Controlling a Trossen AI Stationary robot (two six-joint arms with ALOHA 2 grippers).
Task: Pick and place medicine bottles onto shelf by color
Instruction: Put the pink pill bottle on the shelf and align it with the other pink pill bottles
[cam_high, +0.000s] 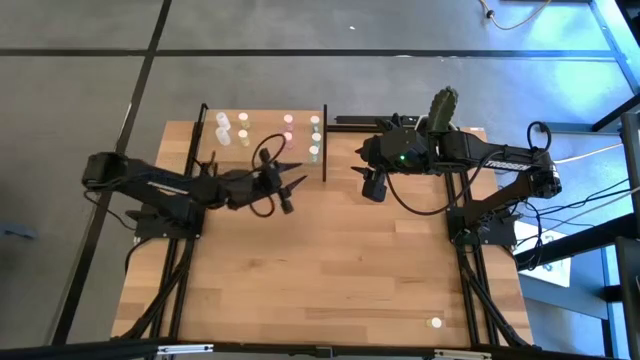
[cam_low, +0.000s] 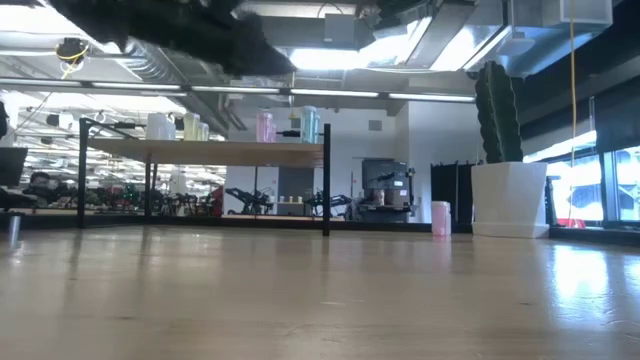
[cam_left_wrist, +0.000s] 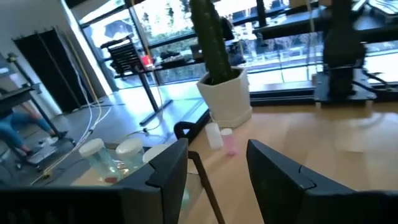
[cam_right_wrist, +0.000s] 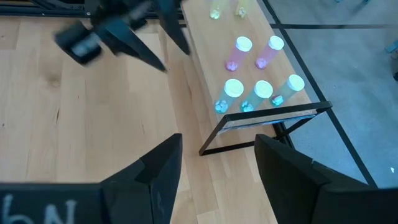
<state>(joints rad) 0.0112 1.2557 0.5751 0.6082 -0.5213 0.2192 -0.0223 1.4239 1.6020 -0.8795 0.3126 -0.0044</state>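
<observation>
Meanwhile both empty grippers, left (cam_high: 297, 183) and right (cam_high: 357, 170), jaws spread, flank the shelf (cam_high: 265, 150) front edge

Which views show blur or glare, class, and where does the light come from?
Right wrist view: the left gripper across the table is smeared, while the bottles on the shelf stay crisp. Low view: ceiling lights glare overhead; the nearest tabletop is soft. High view: bright daylight falls along the right side. Left wrist view: windows backlight the cactus pot.
</observation>
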